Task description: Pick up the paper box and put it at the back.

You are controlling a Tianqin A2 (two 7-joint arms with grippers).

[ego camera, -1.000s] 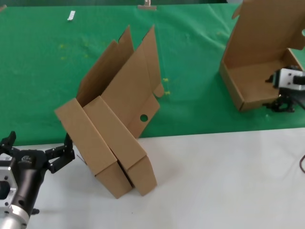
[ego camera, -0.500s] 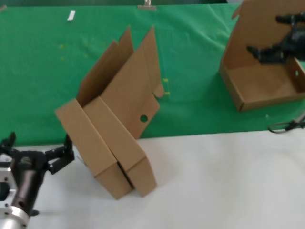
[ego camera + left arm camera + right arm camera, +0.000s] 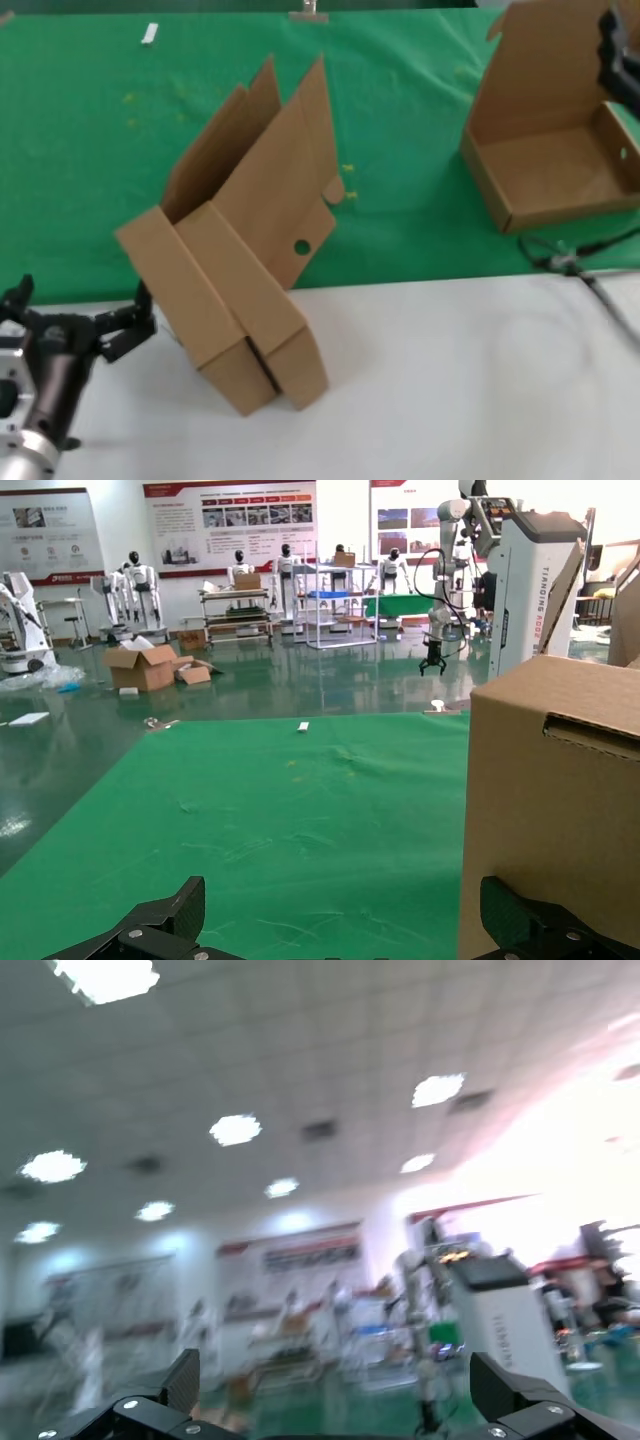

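Three brown paper boxes show in the head view. One open paper box (image 3: 545,150) stands on the green cloth at the back (image 3: 90,160), at the far right, lid upright. My right gripper (image 3: 622,55) hangs above it at the picture's right edge, apart from it; in the right wrist view it (image 3: 335,1405) is open and empty, facing the hall ceiling. Two more boxes (image 3: 240,290) lean together across the cloth's front edge. My left gripper (image 3: 75,322) is open beside them, one finger (image 3: 530,925) close to a box wall (image 3: 550,800).
The plain white surface (image 3: 450,380) fills the front. A black cable (image 3: 575,262) lies across the cloth's edge at the right. A small white tag (image 3: 150,33) and a small object (image 3: 310,10) lie at the cloth's far edge.
My right gripper has risen from inside the right box to the upper right edge, leaving the box on the cloth. A cable now trails at the right. The left arm has hardly moved.
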